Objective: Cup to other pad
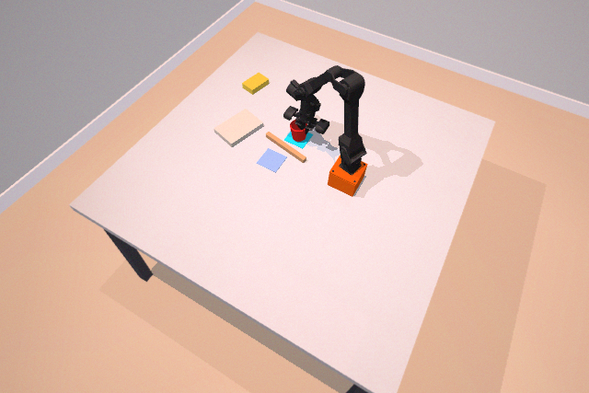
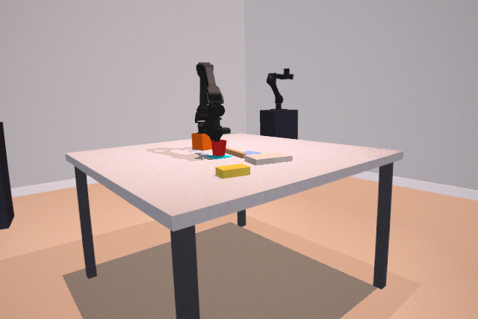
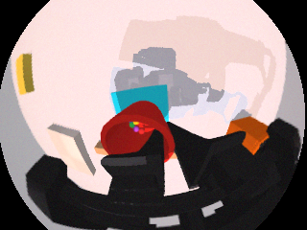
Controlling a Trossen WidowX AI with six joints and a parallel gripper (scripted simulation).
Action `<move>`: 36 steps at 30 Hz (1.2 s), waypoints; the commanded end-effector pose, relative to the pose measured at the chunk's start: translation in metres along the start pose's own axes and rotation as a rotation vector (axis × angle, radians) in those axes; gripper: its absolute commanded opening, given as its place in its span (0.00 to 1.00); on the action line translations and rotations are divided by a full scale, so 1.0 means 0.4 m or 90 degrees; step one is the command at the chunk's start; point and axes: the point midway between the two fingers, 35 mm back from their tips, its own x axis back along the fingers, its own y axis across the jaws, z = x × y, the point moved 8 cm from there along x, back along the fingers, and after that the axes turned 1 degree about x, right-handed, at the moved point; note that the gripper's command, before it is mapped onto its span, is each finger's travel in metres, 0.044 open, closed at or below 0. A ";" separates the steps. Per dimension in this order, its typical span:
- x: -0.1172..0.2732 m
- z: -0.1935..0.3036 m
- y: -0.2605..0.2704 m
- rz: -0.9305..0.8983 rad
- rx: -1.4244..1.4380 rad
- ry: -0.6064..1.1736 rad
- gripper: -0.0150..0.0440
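Taking the red cup [image 1: 298, 132] as landmark and reading the top view from left to right:

Well to the upper left of the cup, a yellow block [image 1: 255, 83], lying flat on the table [image 1: 247, 255]. Nearer, still left of the cup, a flat cream slab [image 1: 237, 126]. Below and left of the cup, a pale blue pad [image 1: 271, 159], bare on top. Between that pad and the cup, a thin wooden bar [image 1: 285, 145], laid slantwise, close beside the cup's base.

At the centre, the cup itself: upright, over the cyan pad [image 1: 304, 138]; in the exterior view its bottom sits at or just above that pad, contact not certain. Seen in the wrist view: a few small marbles [image 3: 136, 126] of mixed colours lying inside on the cup's floor, none outside it.

Above the cup, the gripper [image 1: 305, 123], pointing down, jaws drawn narrow and clamped on the cup's rim, one finger [image 3: 137, 172] running up to the near wall.

Right of the cup, the black arm rising in an arch. Farthest right and lower, the orange base [image 1: 347, 178], well apart from the cup.
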 end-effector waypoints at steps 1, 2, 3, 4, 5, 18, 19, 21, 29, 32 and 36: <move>0.001 0.000 0.000 0.000 0.000 0.000 0.25; 0.001 0.000 0.000 0.000 0.000 0.000 0.25; 0.001 0.000 0.000 0.000 0.000 0.000 0.25; 0.001 0.000 0.000 0.000 0.000 0.000 0.25; 0.001 0.000 0.000 0.000 0.000 0.000 0.25; 0.001 0.000 0.000 0.000 0.000 0.000 0.47; 0.001 0.000 0.000 0.000 0.000 0.000 0.47; 0.002 0.000 0.001 0.000 0.000 0.000 0.47; 0.028 -0.001 0.002 0.000 0.001 -0.001 0.47; 0.040 0.000 0.002 0.000 0.001 -0.001 0.47; 0.056 0.000 0.002 0.000 0.002 -0.001 0.47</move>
